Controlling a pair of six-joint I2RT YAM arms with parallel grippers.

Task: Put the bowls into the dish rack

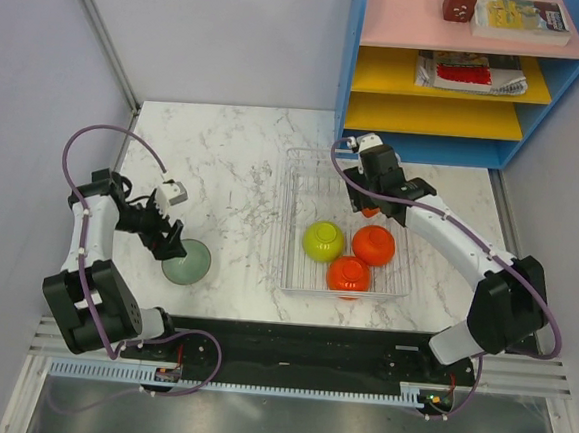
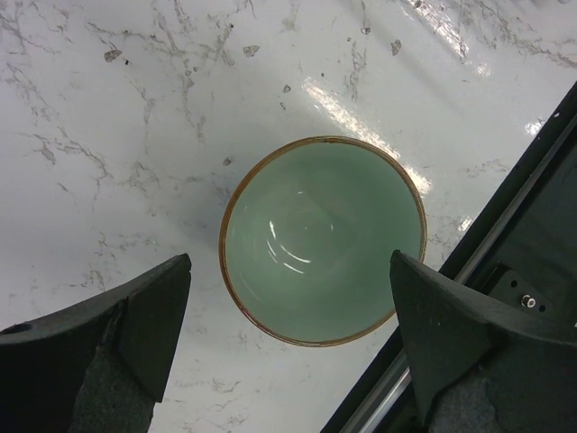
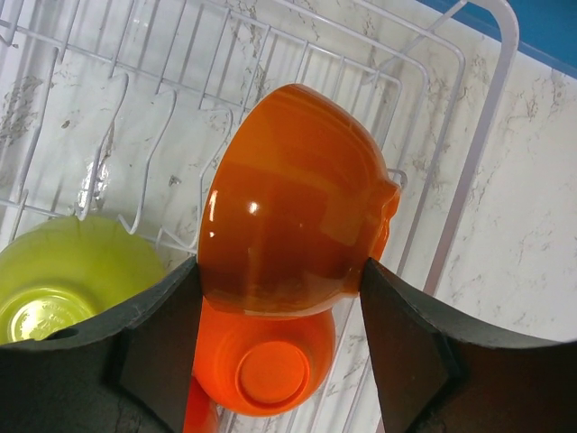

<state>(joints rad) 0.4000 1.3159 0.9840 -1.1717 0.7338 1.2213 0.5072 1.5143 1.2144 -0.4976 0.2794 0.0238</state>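
**Left station.** The left gripper (image 1: 171, 235) is released, with its jaws spread wide directly over the sage-green bowl (image 2: 323, 239). Its fingers (image 2: 135, 334) stand on either side of the bowl, clear of the rim, and grip nothing. The bowl sits upright, mouth up, on the marble table (image 1: 234, 162). It is close to the front edge, toward the front left corner, just beside the black base strip (image 1: 310, 344) that runs along that edge.

**Right station.** The dish rack (image 1: 308, 178) takes up the right half of the table. Its far end is near the blue shelf unit (image 1: 425, 147) at the back right corner. The right gripper (image 3: 279, 266) is clenched on an orange-red bowl (image 3: 297, 189), with one finger pressed against each side of its wall. That bowl is tipped on its side and held over the right side of the rack, toward its far end.

**Rack contents.** Three bowls lie inside, all in the near half.
- The yellow-green bowl (image 1: 324, 240) is on the left.
- A second orange-red bowl (image 1: 375, 244) is just beside it on the right, upside down with its foot ring showing.
- A third orange-red bowl (image 1: 349, 274) rests against the rack's near edge, in front of those two.

The held bowl hangs above and behind the second one. Whether the two touch cannot be told.
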